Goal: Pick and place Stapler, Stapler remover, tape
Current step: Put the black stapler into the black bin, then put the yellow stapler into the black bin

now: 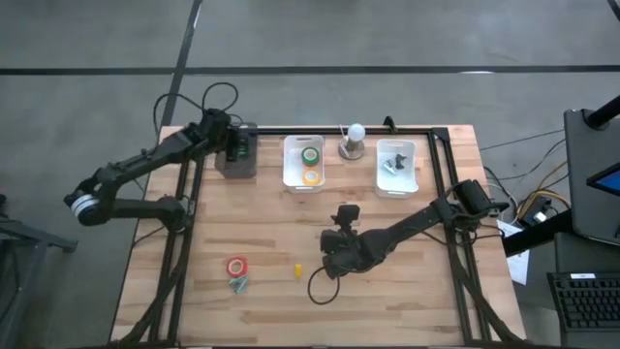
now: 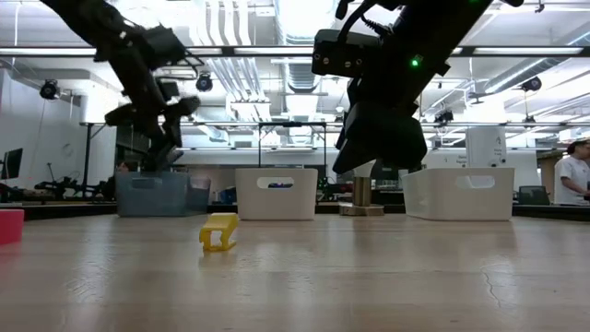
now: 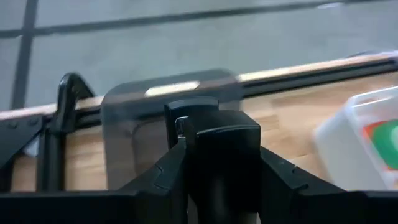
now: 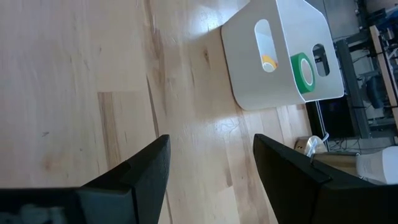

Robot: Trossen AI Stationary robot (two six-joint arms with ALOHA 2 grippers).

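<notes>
My left gripper (image 1: 234, 145) is at the table's far left, above the grey bin (image 1: 236, 165), shut on the black stapler (image 3: 219, 146). The middle white bin (image 1: 291, 173) holds a green tape roll (image 1: 310, 154) and a yellow one (image 1: 311, 176). A red tape roll (image 1: 236, 266) lies flat on the near left of the table. A small yellow jaw-shaped piece (image 2: 218, 231), perhaps the stapler remover, lies near it. My right gripper (image 1: 339, 254) hangs open over the table's middle, with nothing between its fingers. My left gripper pinches the stapler's two long sides (image 3: 189, 155) between its two fingers. The fingers slant down toward the table's far edge and lie along the stapler. Its free end (image 3: 191, 113) sticks out past the fingertips. The stapler is lifted clear, over the grey bin.
A second white bin (image 1: 412, 170) with small dark pieces stands at the far right. A lamp-like stand with a white bulb (image 1: 353, 136) is between the two white bins. A small grey-green thing (image 1: 238, 283) lies by the red roll. Bare wood lies along the near edge.
</notes>
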